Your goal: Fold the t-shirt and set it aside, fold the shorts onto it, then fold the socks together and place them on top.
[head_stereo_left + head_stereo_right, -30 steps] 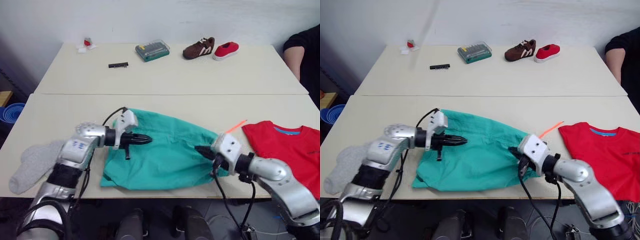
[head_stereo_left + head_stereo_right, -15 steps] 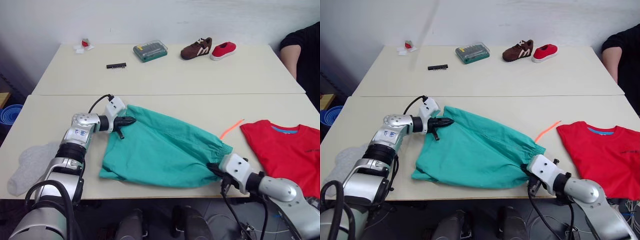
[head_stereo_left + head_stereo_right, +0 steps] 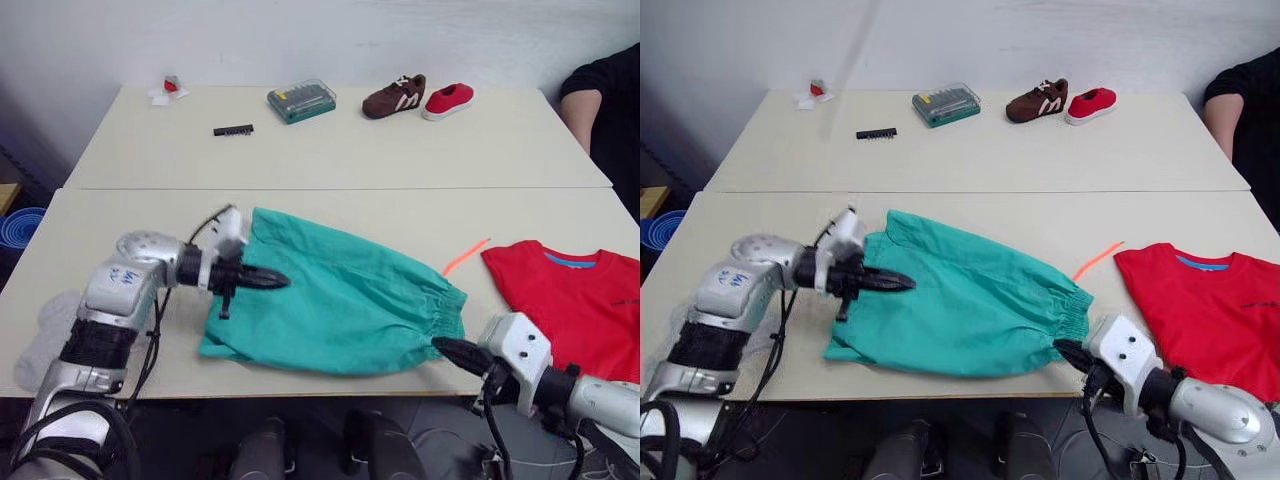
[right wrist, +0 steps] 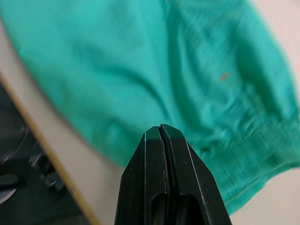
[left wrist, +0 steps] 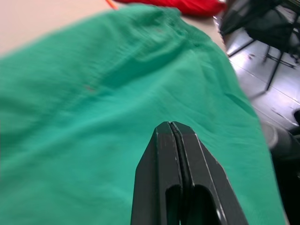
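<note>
The teal shorts [image 3: 340,305] lie spread flat in the middle of the near table, waistband to the right, with the orange drawstring [image 3: 465,256] sticking out toward the red t-shirt [image 3: 575,295] lying at the right. My left gripper [image 3: 275,281] is shut and hovers over the shorts' left part, nothing pinched between its fingers [image 5: 161,150]. At the table's front edge, just off the waistband's near corner, my right gripper [image 3: 450,350] is shut too, its fingers [image 4: 152,145] pointing at the cloth. The grey socks [image 3: 45,335] lie at the near left, partly behind my left arm.
On the far table stand a clear bit case [image 3: 301,100], a brown shoe [image 3: 396,95], a small red shoe [image 3: 449,100], a black bit strip [image 3: 233,130] and a small red and white item [image 3: 167,90]. A person's arm [image 3: 600,95] shows at the far right. A blue bowl [image 3: 15,225] sits beyond the left edge.
My left gripper has risen a little, over the shorts' left part. My right gripper has drawn back from the waistband toward the table's front edge.
</note>
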You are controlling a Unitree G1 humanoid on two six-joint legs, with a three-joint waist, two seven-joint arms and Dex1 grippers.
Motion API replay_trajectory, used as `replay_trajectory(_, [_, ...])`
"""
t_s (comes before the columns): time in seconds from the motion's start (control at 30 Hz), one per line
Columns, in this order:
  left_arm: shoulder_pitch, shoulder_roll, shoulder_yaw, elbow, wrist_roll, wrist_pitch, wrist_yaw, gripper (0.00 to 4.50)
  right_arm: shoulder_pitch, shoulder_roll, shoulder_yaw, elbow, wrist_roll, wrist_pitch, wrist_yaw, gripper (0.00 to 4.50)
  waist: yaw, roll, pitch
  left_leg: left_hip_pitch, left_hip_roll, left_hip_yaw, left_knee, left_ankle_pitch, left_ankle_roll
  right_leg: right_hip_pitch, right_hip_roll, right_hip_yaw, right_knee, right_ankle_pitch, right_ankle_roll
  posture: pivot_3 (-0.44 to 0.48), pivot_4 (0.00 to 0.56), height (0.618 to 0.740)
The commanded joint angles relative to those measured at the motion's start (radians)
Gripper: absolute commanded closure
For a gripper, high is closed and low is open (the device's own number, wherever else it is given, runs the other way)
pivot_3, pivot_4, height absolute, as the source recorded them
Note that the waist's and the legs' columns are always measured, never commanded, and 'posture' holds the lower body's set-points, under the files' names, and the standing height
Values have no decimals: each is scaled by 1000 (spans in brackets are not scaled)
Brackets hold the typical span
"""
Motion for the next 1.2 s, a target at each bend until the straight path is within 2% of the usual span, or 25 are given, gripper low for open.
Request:
replay_trajectory(0.03, [-5,-69,-83,19,118,-113,92,4486,-36,-23,113,97,-111,-50,-9,4500,2,0,0,0,0,0,0,0,0,0,0,0,0,0,0,0,150,740])
replay_trajectory(0.13, [-29,-142,-120,88,180,-166,155,4486,-119,11,167,199,-189,-100,-66,4500,3,0,0,0,0,0,0,1,1,0,0,0,-1,0,-1,0,150,740])
replay_trajectory(0.3, [-54,-178,-128,188,234,-247,185,4486,-251,48,199,345,-280,-167,-124,4500,-4,0,0,-2,0,0,0,6,0,-3,-1,-1,2,1,-1,0,150,740])
replay_trajectory(0.4, [-64,-203,-112,231,228,-262,194,4486,-282,66,175,356,-270,-175,-129,4500,-3,0,0,-2,0,-2,-1,7,-1,-3,-1,-3,2,0,-1,0,150,740])
replay_trajectory(0.47, [-64,-216,-103,239,219,-262,192,4486,-270,91,119,298,-202,-137,-123,4500,0,0,0,-3,0,-3,-1,7,-1,-3,-1,-4,2,0,-1,0,150,740])
replay_trajectory(0.6, [-55,-229,-103,245,224,-271,189,4486,-196,162,-40,120,-22,63,-165,4500,10,0,0,-5,0,-5,1,7,-1,-3,-1,-5,2,0,-1,0,150,740])
replay_trajectory(0.73, [-44,-239,-104,257,231,-296,193,4486,-149,350,-205,-13,277,337,-353,4500,18,0,0,-5,0,-8,2,7,0,-2,-1,-6,2,1,-1,0,150,740])
replay_trajectory(0.83, [-44,-249,-102,263,232,-310,198,4500,-101,484,-227,-39,406,438,-486,3910,18,1,0,-5,0,-9,1,7,0,-2,-1,-7,3,1,-2,0,150,740])
replay_trajectory(1.03, [-47,-251,-108,267,236,-317,194,4500,-124,641,-248,34,618,481,-687,1867,12,1,-1,-5,0,-9,0,5,4,-2,-2,-6,2,1,-2,0,150,740])
replay_trajectory(1.2, [-53,-247,-109,270,242,-318,189,4500,-191,693,-242,181,789,440,-790,77,0,1,-1,-5,0,-9,-1,5,4,-1,-2,-7,2,1,-2,0,150,740])
